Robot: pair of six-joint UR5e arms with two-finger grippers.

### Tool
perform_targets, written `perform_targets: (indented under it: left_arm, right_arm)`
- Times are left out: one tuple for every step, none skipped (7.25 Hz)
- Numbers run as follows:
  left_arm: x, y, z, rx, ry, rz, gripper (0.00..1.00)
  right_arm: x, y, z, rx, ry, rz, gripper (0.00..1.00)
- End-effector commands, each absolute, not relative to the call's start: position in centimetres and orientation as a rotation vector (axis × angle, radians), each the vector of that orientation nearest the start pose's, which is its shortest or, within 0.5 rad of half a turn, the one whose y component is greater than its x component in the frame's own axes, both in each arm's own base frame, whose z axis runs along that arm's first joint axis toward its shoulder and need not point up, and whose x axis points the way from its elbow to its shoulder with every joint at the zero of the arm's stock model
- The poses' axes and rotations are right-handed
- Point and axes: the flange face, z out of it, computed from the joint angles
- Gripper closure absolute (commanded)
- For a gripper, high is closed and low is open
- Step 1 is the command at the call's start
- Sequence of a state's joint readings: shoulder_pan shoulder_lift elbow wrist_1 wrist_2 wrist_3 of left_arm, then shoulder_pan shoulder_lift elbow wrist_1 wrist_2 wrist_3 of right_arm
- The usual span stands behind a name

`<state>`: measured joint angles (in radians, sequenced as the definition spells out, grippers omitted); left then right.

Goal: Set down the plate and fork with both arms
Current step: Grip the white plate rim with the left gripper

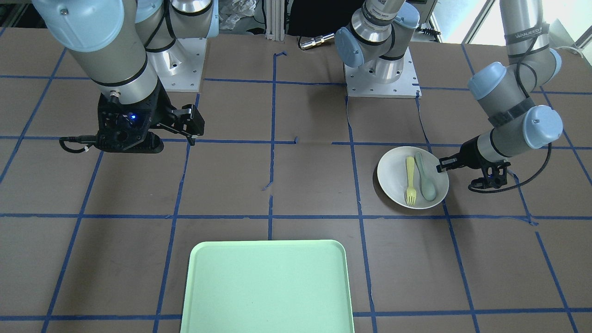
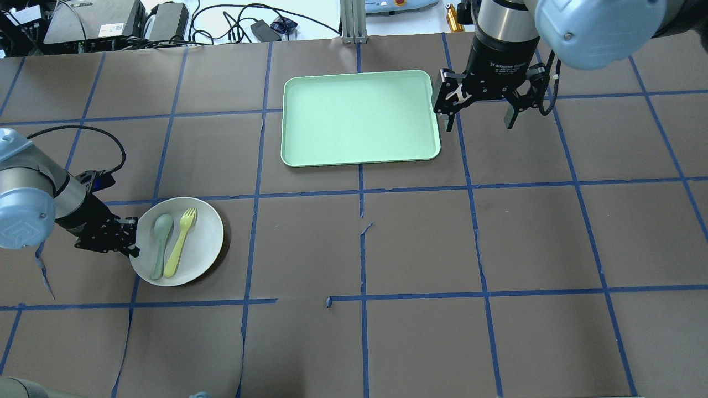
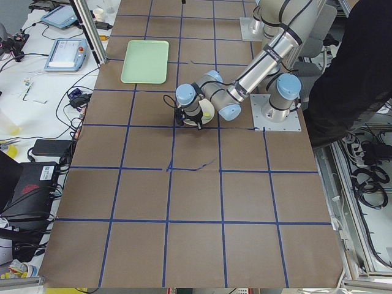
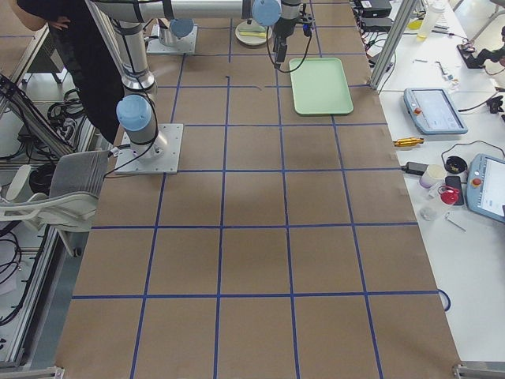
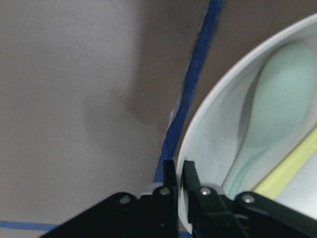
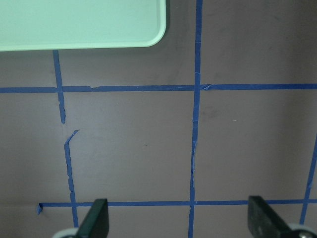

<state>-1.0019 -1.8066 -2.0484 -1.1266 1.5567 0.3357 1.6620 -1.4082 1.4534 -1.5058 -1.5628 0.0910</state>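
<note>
One plate, which you'll find toward the surface's edge on the robot's left carrying one fork and one spoon side by side, has its rim pinched by the left pincer, while the right pincer hangs spread beside the one tray near the far edge.

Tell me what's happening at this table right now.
The left end effector is pinched on the rim of the plate. The plate appears to rest on the table, with the fork and a spoon lying in it. The right end effector hangs open and empty beside the tray, which has nothing on it.
</note>
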Motion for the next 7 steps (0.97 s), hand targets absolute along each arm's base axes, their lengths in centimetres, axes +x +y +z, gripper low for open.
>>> perform_targets:
  left_arm:
    - [14.2,-49.1,23.5,-0.412,3.303,0.368,1.00]
    - [14.3,-50.3,25.4,-0.445,3.330,0.380,1.00]
    - [13.4,-52.2,26.9,-0.562,3.395,0.349,1.00]
    - [10.3,-54.2,27.7,-0.618,3.430,0.328,1.00]
    - [5.3,-56.5,28.1,-0.735,3.442,0.331,1.00]
    - [-0.5,-59.4,28.7,-0.721,3.463,0.267,1.00]
    - [-4.4,-62.0,28.4,-0.706,3.482,0.280,1.00]
  right_arm:
    - [18.3,-53.5,45.4,0.001,3.138,0.174,0.00]
    - [18.3,-53.5,45.6,0.001,3.139,0.169,0.00]
    - [18.3,-53.6,45.8,0.001,3.137,0.162,0.00]
    - [18.2,-53.6,45.8,0.003,3.137,0.162,0.00]
    - [18.1,-53.6,45.8,0.005,3.139,0.162,0.00]
    - [18.0,-53.7,45.7,0.008,3.139,0.164,0.00]
    - [18.0,-53.7,45.7,0.008,3.136,0.162,0.00]
